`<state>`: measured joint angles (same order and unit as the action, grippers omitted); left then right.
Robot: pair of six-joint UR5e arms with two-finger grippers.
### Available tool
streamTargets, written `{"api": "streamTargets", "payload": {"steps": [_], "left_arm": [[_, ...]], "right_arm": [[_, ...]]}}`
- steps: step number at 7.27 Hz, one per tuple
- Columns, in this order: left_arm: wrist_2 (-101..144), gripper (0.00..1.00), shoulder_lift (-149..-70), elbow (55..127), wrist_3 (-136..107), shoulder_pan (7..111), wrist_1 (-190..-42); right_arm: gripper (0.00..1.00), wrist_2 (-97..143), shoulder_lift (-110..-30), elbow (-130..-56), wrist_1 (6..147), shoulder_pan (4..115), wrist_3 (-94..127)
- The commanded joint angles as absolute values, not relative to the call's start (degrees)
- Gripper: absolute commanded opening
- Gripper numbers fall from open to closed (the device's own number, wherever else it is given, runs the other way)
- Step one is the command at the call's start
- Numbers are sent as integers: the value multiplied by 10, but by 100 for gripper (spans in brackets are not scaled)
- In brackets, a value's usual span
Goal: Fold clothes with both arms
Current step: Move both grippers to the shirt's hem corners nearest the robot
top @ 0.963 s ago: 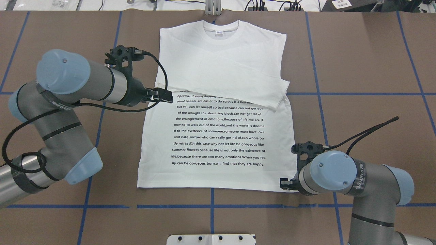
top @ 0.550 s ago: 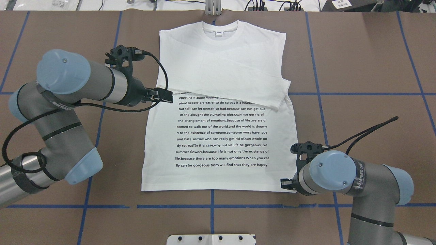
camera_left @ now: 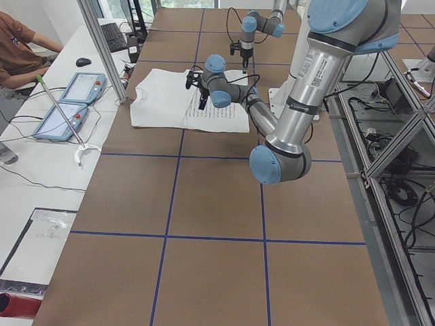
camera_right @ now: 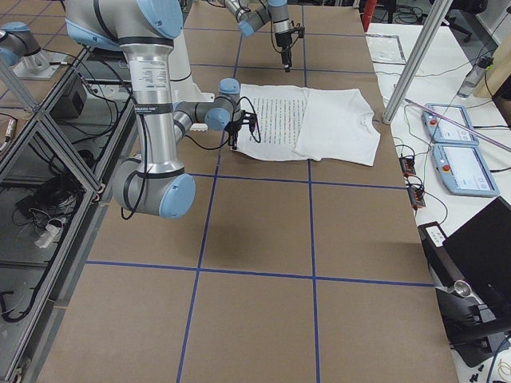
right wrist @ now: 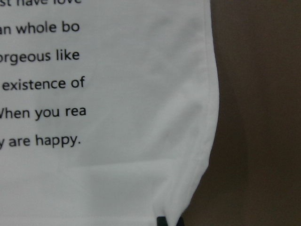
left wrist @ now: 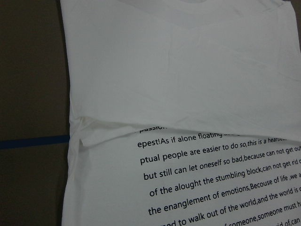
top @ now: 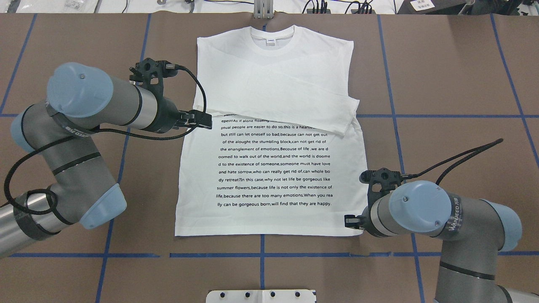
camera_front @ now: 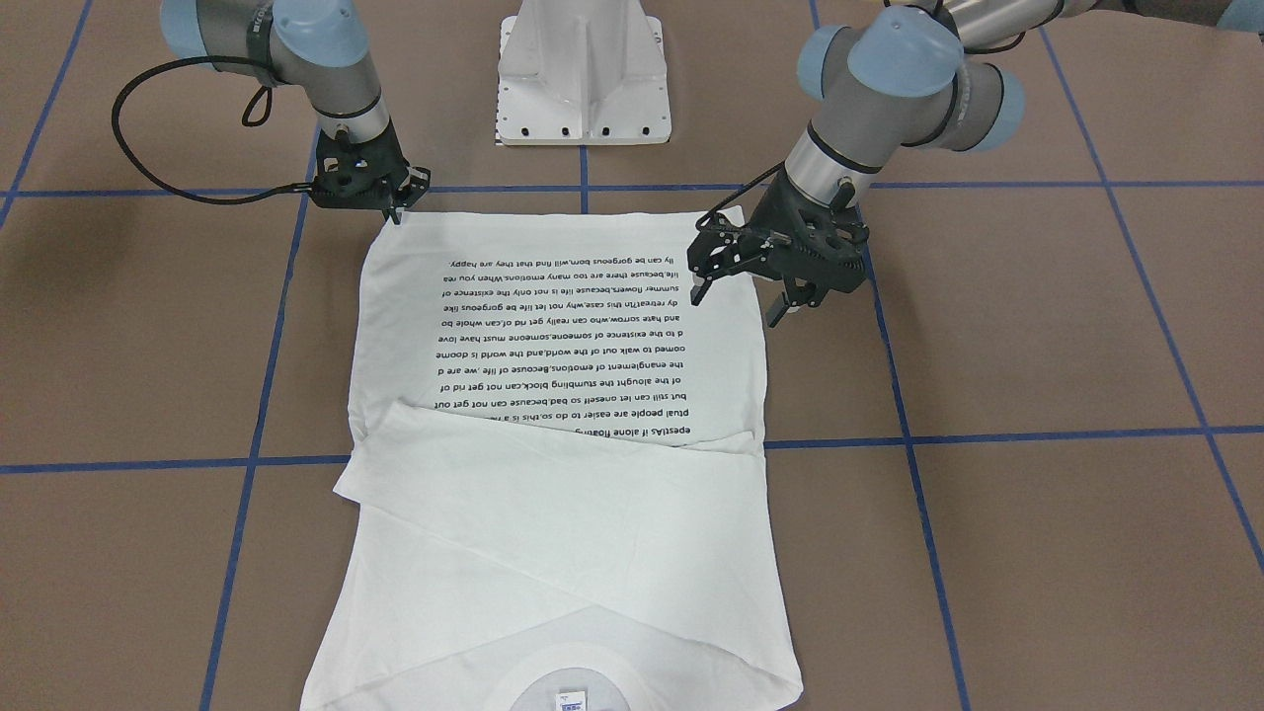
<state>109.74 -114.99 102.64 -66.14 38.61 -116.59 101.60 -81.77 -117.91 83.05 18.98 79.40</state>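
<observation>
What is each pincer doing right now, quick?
Left pincer: open, holding nothing, above the large white long-sleeved shirt with black printed text.
Right pincer: looks closed on that shirt's hem corner.

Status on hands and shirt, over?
Left hand open over side edge of white long-sleeved shirt with black text. Right hand shut on hem corner. Sleeves folded across chest. No obstruction seen.

The shirt [top: 269,168] lies flat, collar at the table's far edge. The left gripper [top: 205,119] and right gripper [top: 349,221] flank it.
</observation>
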Motion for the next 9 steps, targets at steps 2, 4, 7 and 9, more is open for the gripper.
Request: {"api": "streamTargets", "payload": {"steps": [2, 4, 7, 9], "left_arm": [[1093, 100, -1063, 1073, -735, 339, -1148], [1036, 97, -1049, 1082, -837, 260, -1145], [970, 91, -1063, 1087, -893, 183, -1063], [969, 88, -1063, 1112, -894, 176, -1031]], "right_arm": [[0, 1019, -791, -1199, 826, 231, 809], [0, 1019, -791, -1201, 825, 243, 809], [0, 1020, -791, -1207, 825, 252, 808], [0, 1020, -792, -1206, 826, 256, 806]]}}
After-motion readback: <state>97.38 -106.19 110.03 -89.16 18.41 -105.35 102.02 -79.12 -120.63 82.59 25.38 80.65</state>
